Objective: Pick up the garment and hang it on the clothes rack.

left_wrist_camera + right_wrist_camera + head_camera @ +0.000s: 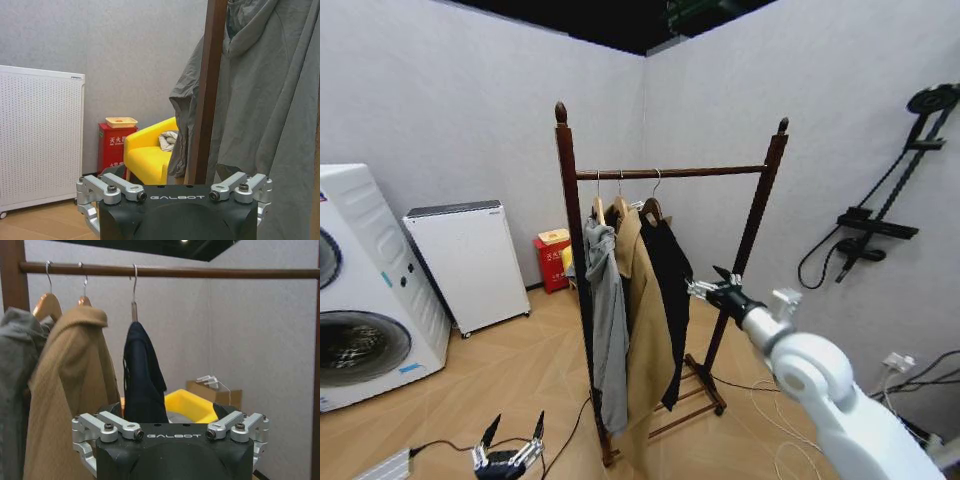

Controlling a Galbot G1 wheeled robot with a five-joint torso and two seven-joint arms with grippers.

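Observation:
The black garment (670,290) hangs by its hanger hook from the bar of the clothes rack (670,172), as the rightmost of three pieces. In the right wrist view the garment (142,385) hangs straight ahead under the bar (200,272). My right gripper (712,288) is held out at mid-height just right of the garment, open and holding nothing, a small gap from the fabric. Low over the floor in front of the rack, my left gripper (515,430) points forward, open and empty.
A grey hooded jacket (608,330) and a tan coat (645,340) hang left of the garment. A washing machine (360,290), a white cabinet (465,265) and a red box (552,262) stand on the left. A shower set (880,220) is on the right wall, with cables (770,400) below.

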